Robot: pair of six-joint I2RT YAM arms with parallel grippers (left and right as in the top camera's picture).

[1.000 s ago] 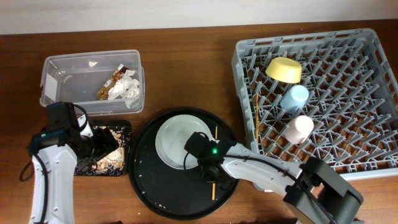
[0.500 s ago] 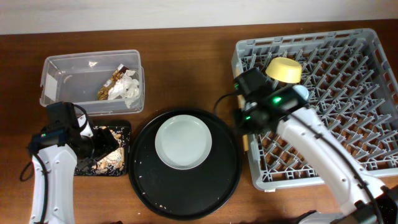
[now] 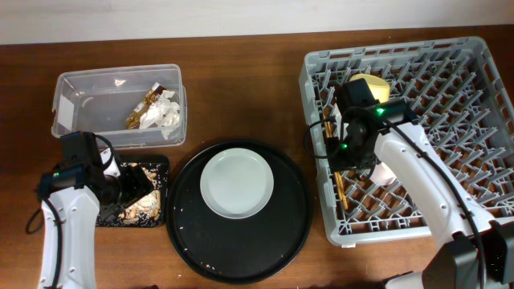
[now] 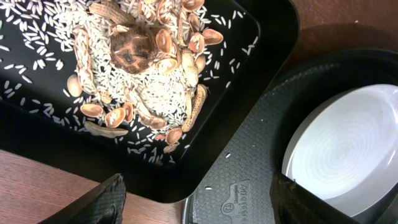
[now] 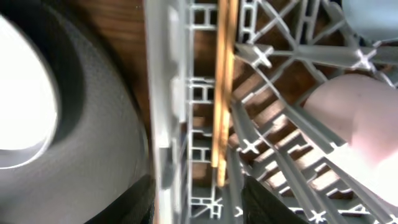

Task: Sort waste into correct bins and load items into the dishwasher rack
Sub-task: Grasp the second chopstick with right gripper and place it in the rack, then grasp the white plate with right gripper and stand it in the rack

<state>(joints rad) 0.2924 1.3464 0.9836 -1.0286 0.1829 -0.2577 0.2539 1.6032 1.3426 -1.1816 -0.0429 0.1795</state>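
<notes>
Wooden chopsticks (image 3: 340,191) lying in grey rack (image 3: 401,46), pale plate (image 3: 236,183) outside

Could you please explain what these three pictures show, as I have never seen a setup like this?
This is a robot with two arms at a wooden table, each ending in a two-finger gripper. One picture looks straight down from above. The other two come from small cameras on the wrists, so the dark shapes at their bottom edges are the robot's own fingers.

On the table are a clear tub holding tissue and a wrapper, a black tray of food scraps, a round tray carrying a plate, and a grey rack with a yellow bowl, a pink cup and chopsticks.

The left gripper hangs open where the black tray and round tray adjoin, holding nothing. The right gripper is open over the rack's left edge, and the chopsticks lie in the rack.
</notes>
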